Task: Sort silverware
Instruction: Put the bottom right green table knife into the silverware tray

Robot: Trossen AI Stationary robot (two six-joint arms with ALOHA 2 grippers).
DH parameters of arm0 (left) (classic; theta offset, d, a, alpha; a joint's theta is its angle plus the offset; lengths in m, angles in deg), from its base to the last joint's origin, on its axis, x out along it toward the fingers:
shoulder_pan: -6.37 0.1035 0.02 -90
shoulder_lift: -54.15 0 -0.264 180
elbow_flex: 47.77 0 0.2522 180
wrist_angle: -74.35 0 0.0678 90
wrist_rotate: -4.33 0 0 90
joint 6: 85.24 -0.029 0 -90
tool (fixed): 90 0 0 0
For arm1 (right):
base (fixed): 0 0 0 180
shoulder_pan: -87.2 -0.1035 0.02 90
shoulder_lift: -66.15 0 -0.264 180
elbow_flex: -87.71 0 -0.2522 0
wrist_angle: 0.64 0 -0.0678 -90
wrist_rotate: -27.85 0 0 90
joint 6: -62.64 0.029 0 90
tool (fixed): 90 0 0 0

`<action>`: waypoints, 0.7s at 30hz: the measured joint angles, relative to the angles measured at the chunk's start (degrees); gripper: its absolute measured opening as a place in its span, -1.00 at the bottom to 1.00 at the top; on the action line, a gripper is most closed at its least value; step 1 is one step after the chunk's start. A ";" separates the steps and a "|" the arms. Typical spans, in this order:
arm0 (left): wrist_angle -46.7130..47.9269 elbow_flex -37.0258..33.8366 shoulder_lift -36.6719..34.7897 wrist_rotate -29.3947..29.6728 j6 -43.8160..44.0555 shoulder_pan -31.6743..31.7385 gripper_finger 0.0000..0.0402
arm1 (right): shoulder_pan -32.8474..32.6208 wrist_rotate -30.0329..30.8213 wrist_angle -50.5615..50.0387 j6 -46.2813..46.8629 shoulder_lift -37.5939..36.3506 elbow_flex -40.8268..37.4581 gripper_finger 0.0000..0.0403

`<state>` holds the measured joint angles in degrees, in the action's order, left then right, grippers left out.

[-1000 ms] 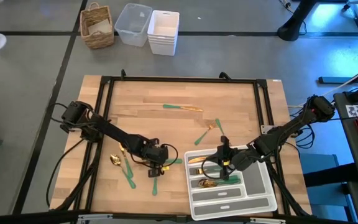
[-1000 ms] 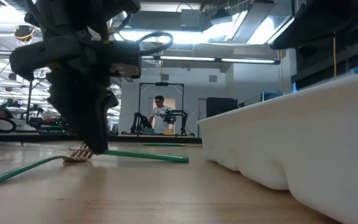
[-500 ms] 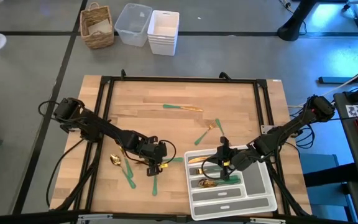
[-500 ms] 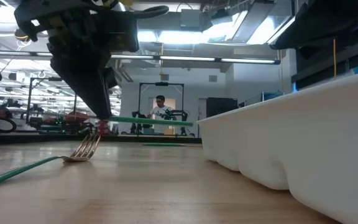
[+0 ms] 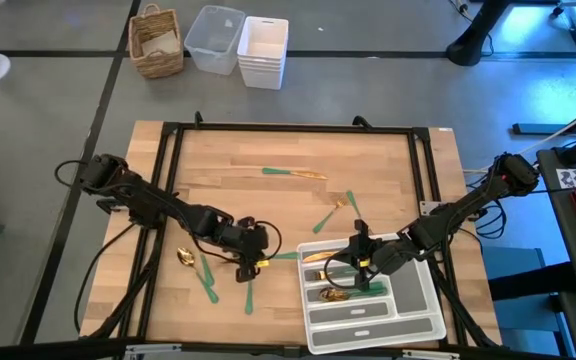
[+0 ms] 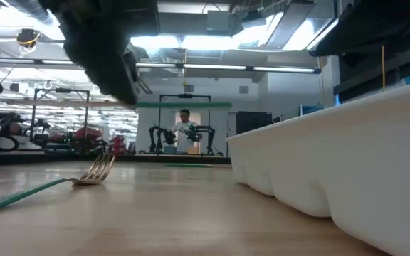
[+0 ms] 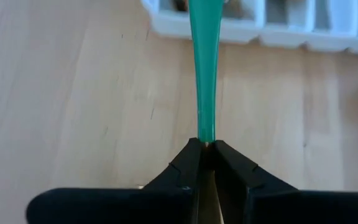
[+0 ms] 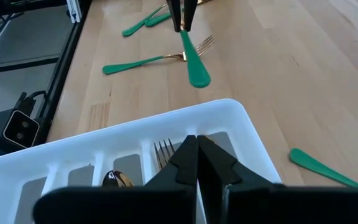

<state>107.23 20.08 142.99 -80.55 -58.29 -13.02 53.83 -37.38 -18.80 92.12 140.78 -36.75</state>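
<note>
Silverware is scattered over the worktop: a green-handled piece is clamped by the left end effector and held lifted off the wood just beside the white tray, handle toward the tray rim. A fork lies flat below. More pieces lie toward the far edge. The right end effector, fingers together, is over the tray near the side facing the left end effector.
</note>
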 joint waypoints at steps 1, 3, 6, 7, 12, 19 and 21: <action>-1.16 0.00 0.00 -0.02 -0.28 0.03 -0.87 | 0.00 0.00 0.02 -0.02 0.00 0.00 -0.97; -3.27 0.00 0.00 0.02 -1.07 0.19 -0.85 | 0.00 0.00 -0.01 -0.01 0.00 0.00 -0.97; -6.93 0.00 0.15 0.00 -1.82 1.18 -0.85 | 0.00 0.00 0.02 -0.02 0.00 0.01 -0.97; -8.37 0.00 0.17 0.01 -1.82 1.68 -0.86 | 0.00 0.01 -0.09 -0.02 0.00 0.11 -0.97; -16.17 0.00 0.18 0.20 -2.98 4.75 -0.87 | 0.00 0.00 -0.18 -1.38 -0.52 0.94 -0.97; -27.11 0.02 4.66 -1.54 -2.96 7.98 -0.87 | 0.00 0.04 -0.92 -8.53 -5.49 2.25 -0.97; -30.57 0.56 6.57 -2.44 -2.96 8.63 -0.88 | 0.00 0.36 -2.09 -10.27 -7.74 2.27 -0.97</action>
<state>76.66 20.64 149.56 -82.98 -61.25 -4.40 53.83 -37.02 -20.90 81.85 133.04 -34.47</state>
